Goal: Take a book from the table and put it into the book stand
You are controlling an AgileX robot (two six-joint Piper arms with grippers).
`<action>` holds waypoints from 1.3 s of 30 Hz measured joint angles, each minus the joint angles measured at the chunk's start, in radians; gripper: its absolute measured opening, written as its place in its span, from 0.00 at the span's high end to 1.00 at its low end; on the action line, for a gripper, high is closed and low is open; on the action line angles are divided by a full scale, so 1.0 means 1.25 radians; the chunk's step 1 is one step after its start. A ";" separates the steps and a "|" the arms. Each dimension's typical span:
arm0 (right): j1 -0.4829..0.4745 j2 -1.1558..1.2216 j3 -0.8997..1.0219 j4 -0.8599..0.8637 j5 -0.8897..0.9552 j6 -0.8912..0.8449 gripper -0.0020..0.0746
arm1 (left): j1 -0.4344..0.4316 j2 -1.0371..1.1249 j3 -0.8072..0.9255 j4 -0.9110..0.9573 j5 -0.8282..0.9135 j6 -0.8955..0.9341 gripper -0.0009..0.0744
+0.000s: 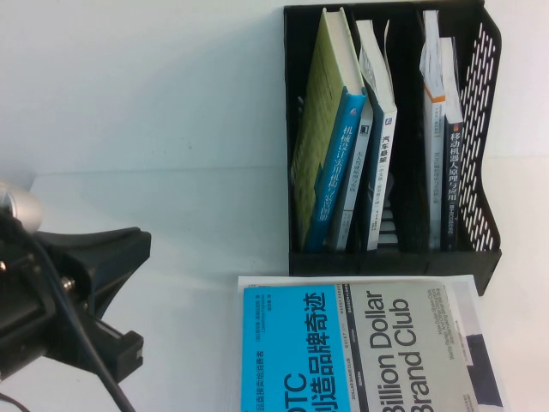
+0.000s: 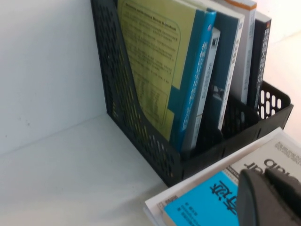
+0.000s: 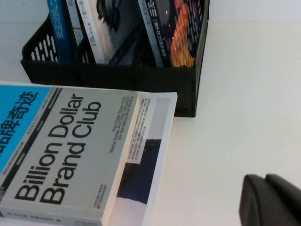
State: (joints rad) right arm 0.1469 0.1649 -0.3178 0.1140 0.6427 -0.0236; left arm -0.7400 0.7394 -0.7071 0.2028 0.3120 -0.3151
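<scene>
The black book stand [image 1: 480, 249] stands at the back right of the white table [image 1: 154, 223]. The dark navy book [image 1: 451, 172], with white Chinese letters on its dark spine, stands upright in the stand's right slot. Its cover with orange shapes shows in the right wrist view [image 3: 181, 37]. My left gripper [image 2: 265, 178] is shut and empty, held high over bare table to the left of the stacked books. My left arm [image 1: 86, 292] is at the lower left. My right gripper [image 3: 265, 182] is shut and empty over bare table to the right of the stack. It is out of the high view.
A cyan and grey "Billion Dollar Brand Club" book [image 1: 360, 352] lies flat in front of the stand on a larger white-edged book [image 3: 146, 165]. Several other books [image 1: 330, 129] lean in the stand's left and middle slots. A white wall rises behind.
</scene>
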 joint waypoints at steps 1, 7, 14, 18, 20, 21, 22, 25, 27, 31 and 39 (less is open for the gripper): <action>0.000 0.000 0.000 0.000 -0.002 -0.001 0.97 | 0.000 0.000 0.000 0.000 0.006 0.000 0.99; 0.000 0.000 0.000 0.000 -0.004 -0.002 0.97 | 0.000 0.000 0.008 0.000 0.024 0.000 0.99; 0.000 0.000 0.000 0.002 -0.004 -0.002 0.97 | 0.002 -0.072 0.037 0.002 0.026 -0.002 0.99; 0.000 0.000 0.000 0.002 -0.004 -0.003 0.97 | 0.065 -0.214 0.088 0.021 0.019 0.000 0.99; 0.000 0.000 0.000 0.002 -0.004 -0.003 0.97 | 0.115 -0.304 0.123 0.030 0.015 0.000 0.99; 0.000 0.000 0.000 0.002 -0.004 -0.003 0.97 | 0.146 -0.347 0.146 0.032 0.015 0.000 0.99; 0.000 0.000 0.000 0.002 -0.004 -0.003 0.97 | 0.177 -0.390 0.170 0.033 0.015 0.000 0.99; 0.000 0.000 0.000 0.002 -0.004 -0.003 0.97 | 0.268 -0.497 0.241 0.036 0.017 0.000 0.99; 0.000 0.000 0.000 0.002 -0.004 -0.003 0.97 | 0.331 -0.556 0.290 0.034 0.016 0.000 0.99; 0.000 0.000 0.000 0.002 -0.004 -0.003 0.97 | 0.431 -0.600 0.418 -0.009 0.017 0.000 0.99; 0.000 0.000 0.000 0.002 -0.005 -0.003 0.97 | 0.479 -0.600 0.574 -0.111 0.027 0.004 0.99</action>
State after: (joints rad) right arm 0.1469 0.1649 -0.3178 0.1166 0.6360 -0.0279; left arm -0.1417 -0.0107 0.0109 0.0637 0.3457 -0.3096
